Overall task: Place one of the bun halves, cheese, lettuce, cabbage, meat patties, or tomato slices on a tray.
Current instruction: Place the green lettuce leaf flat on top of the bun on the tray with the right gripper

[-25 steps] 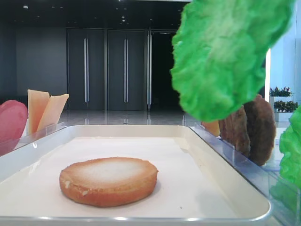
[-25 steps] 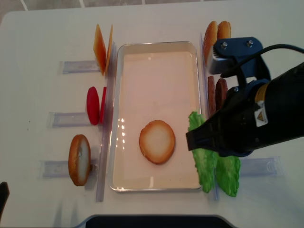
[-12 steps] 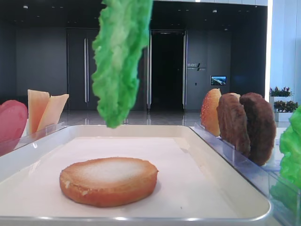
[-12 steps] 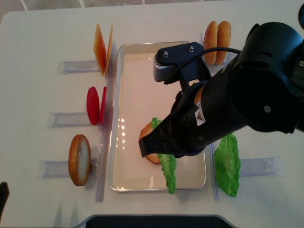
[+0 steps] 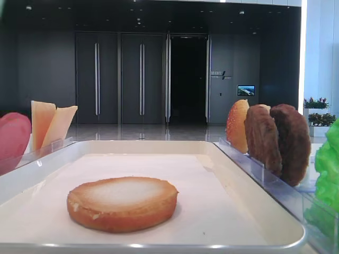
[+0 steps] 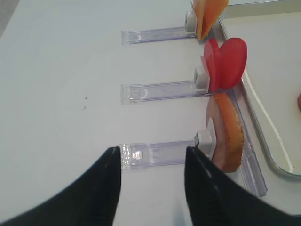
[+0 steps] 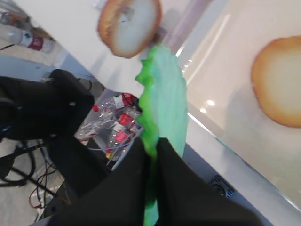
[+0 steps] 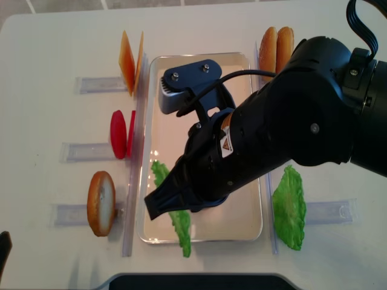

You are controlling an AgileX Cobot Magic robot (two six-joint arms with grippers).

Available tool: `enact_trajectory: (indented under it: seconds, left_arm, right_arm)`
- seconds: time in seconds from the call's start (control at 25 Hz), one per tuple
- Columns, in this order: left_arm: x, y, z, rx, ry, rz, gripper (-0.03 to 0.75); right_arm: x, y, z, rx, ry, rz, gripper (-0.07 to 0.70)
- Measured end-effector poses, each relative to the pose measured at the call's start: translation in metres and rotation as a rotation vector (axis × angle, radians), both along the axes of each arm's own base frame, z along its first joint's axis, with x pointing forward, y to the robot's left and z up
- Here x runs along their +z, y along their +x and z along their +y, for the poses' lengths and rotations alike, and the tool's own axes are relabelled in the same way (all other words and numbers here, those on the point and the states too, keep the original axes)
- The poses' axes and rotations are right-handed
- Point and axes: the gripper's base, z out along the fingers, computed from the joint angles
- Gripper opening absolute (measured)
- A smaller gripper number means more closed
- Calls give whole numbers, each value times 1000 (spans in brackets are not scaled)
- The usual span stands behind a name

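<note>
White table [image 8: 54, 54] under overhead view, dark lobby doors behind in the low view. Right gripper [image 7: 153, 157] reaching across the tray [image 8: 199, 237], black fingers [image 7: 127, 188] pinched tight on a lettuce leaf [image 7: 162, 108], held above the tray's left front part and hanging past its front rim. Bun half [image 5: 122, 203] lying flat, pale face up, on the tray's white liner. Second lettuce leaf [image 8: 289, 206] standing in the clear rack right of the tray. Meat patties [image 5: 278, 142] upright in a rack on the right; two more bun halves [image 8: 276, 46] at the far right. Cheese slices [image 8: 130, 59], tomato slices [image 8: 121, 133] and another bun half [image 8: 101, 203] upright in racks on the left. Left gripper [image 6: 150, 165] hovering over bare table beside the nearest left rack, fingers [image 6: 106, 188] spread apart, holding nothing.
</note>
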Motion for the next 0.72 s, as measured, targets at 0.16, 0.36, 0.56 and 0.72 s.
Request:
enact_trajectory:
  seconds: [0.16,0.36,0.56,0.72]
  left_arm:
    - [0,0,0,0,0,0,342]
    - [0,0,0,0,0,0,342]
    - [0,0,0,0,0,0,342]
    - [0,0,0,0,0,0,342]
  right_arm:
    - [8,1,4,91,160,33,44]
    - [-9,14,-7,99,284,81,44]
    - [-34,27,-27,47,420,116,44]
    - [-46,38,-42,-8,458,113,44]
